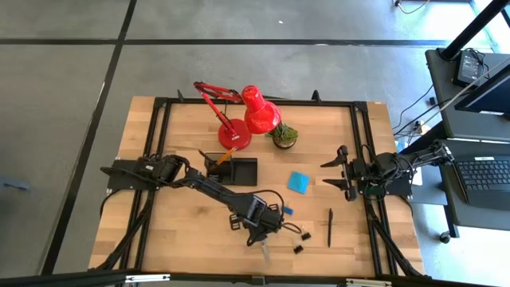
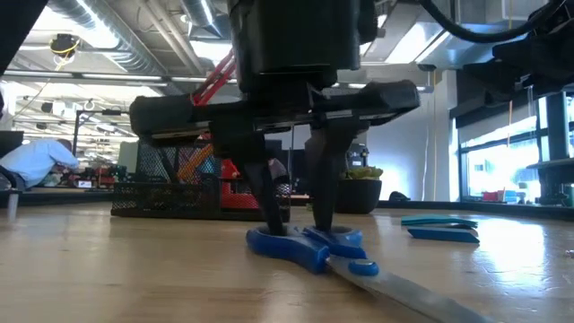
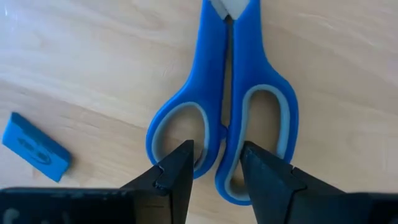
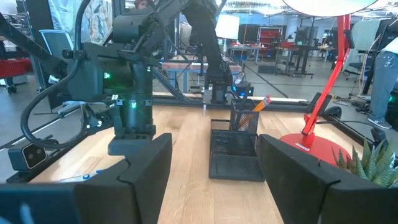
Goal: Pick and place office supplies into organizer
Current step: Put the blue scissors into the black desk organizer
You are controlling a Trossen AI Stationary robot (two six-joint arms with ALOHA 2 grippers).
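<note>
The blue-handled scissors lie flat on the table near its near edge, blades pointing to that edge. My left gripper stands over their handles, pointing down and open a little, with one fingertip in each finger loop and the two inner handle bars between them. The low view shows both fingers reaching down to the handles. The black mesh organizer sits mid-table and holds an orange pencil. My right gripper waits open at the table's right side. My left gripper comes from above, a finger in each loop of the scissors' handles, astride the inner bars. Whether the fingers touch those bars I cannot tell. The scissors rest flat on the table.
A small blue eraser lies just beyond the left gripper, with black binder clips and a black pen to its right. A blue note pad lies mid-table. The red lamp and potted plant stand behind the organizer.
</note>
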